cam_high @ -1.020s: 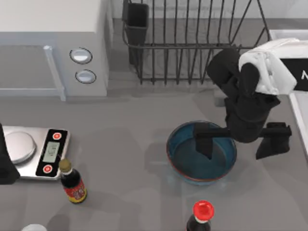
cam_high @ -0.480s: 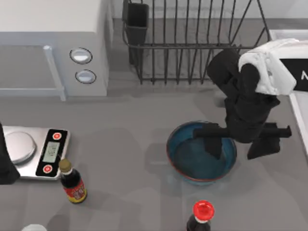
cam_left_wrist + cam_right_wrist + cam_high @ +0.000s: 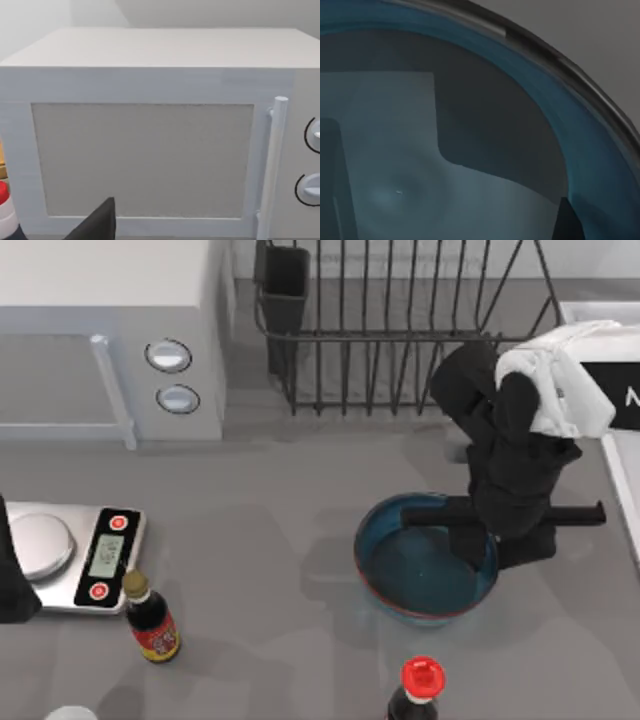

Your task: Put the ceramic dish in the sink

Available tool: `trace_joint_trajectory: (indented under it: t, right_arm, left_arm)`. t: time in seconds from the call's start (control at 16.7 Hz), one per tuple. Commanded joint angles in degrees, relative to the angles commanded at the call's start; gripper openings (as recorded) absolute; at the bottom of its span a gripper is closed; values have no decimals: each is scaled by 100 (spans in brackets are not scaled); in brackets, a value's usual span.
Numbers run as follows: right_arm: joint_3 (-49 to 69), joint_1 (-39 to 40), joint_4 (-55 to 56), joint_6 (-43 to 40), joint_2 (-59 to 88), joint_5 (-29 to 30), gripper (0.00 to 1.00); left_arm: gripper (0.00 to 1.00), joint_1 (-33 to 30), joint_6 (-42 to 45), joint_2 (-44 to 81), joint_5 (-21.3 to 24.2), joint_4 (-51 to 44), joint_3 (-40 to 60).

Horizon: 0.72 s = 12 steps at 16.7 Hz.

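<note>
so the grey desk (image 3: 260, 530) carries everything, and the biggest thing on it is the white microwave (image 3: 110, 330) in the far left corner, its door and upright handle facing the left wrist camera (image 3: 150, 150). next to it along the far edge stands the dark wire dish rack (image 3: 400, 330). the sink (image 3: 622, 470) shows as a pale raised rim at the desk's right edge. my right arm reaches in from that right side, and the right gripper (image 3: 500, 545) sits at the right side of the ceramic dish (image 3: 425, 565), which rests on the desk toward the near right, just beside the sink but outside it. one finger is inside the bowl and the other outside, so the jaws look closed on the dish's right rim. the right wrist view looks straight into the blue-teal glaze (image 3: 445, 150) with the rim curving across. a silver scale (image 3: 75, 555) lies at the left edge, with my left arm parked dark beside it; i cannot tell how its jaws stand. a soy sauce bottle (image 3: 150, 618) stands just near the scale, and a red-capped bottle (image 3: 420, 690) stands at the near edge, close to the dish.
</note>
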Motion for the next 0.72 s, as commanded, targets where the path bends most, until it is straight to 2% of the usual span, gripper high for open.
trace_joint_trajectory:
  t: [0.48, 0.72]
  right_arm:
    - [16, 4, -19, 1, -13, 0, 0]
    - [631, 23, -672, -4, -94, -1, 0]
  left_arm:
    - [100, 0, 0, 0, 0, 0, 0]
    - [100, 0, 0, 0, 0, 0, 0]
